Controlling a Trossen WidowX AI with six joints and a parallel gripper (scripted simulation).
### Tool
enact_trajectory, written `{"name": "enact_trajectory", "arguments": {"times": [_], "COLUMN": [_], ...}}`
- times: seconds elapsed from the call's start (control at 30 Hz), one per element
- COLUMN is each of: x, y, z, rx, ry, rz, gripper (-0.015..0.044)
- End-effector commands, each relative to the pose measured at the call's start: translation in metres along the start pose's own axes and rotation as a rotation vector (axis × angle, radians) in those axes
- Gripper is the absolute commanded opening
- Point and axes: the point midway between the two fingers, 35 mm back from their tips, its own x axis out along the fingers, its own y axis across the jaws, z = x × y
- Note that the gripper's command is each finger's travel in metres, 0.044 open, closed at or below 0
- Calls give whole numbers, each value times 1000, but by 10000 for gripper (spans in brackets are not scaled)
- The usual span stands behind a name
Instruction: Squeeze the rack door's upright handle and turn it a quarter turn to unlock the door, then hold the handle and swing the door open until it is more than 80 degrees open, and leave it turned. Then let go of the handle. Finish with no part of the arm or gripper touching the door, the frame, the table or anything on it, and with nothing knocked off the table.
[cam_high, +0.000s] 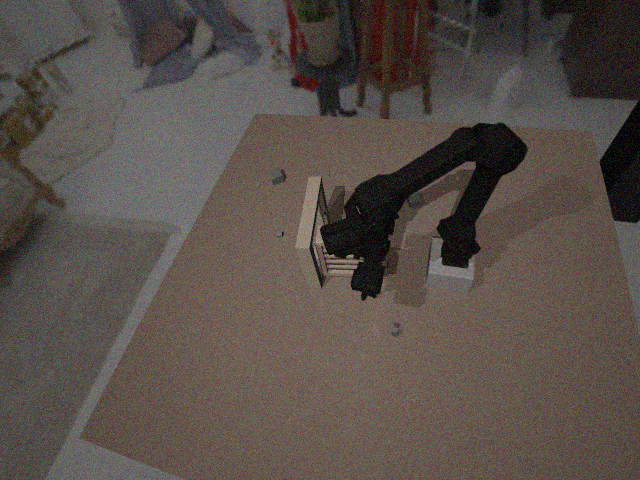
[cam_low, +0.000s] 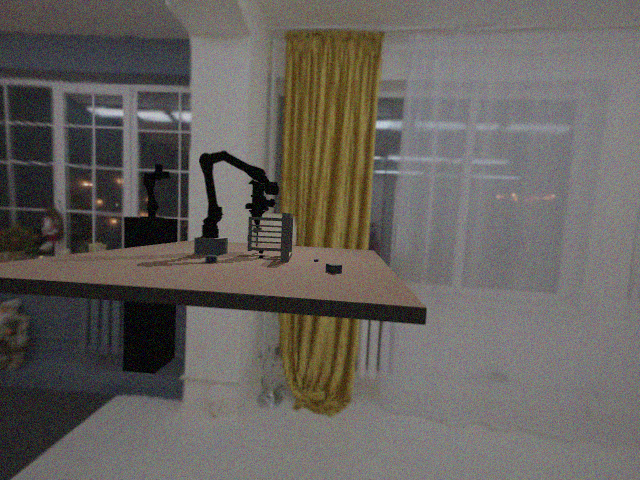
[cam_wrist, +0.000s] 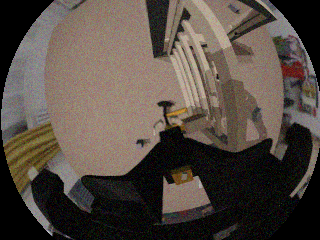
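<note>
Though in dim light, jaws (cam_high: 366, 288) (cam_low: 256, 219) tight around the handle (cam_high: 368, 294) (cam_low: 261, 254) (cam_wrist: 165, 104), slatted door (cam_high: 343, 266) (cam_low: 266, 236) (cam_wrist: 189, 79) out from its frame (cam_high: 308, 217) (cam_low: 286, 237) (cam_wrist: 157, 30).

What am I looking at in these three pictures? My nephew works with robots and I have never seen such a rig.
One black robot arm, bolted by its look to a pale block, stands on a table. One picture looks down from above, one from the side, and the round one from the arm's wrist. A slatted rack door stands out from its frame. The gripper is closed on something, probably the door's handle. A few small blocks lie around.
</note>
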Motion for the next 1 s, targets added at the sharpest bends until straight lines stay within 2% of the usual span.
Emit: {"name": "enact_trajectory", "arguments": {"times": [0.0,0.27,0.3,0.97], "x": [0,0,0,-23], "y": [0,0,0,1], "z": [0,0,0,2], "rx": [12,12,12,12], "ry": [2,2,2,2], "rz": [-1,-1,-1,-1], "gripper": [72,282,292,292]}}
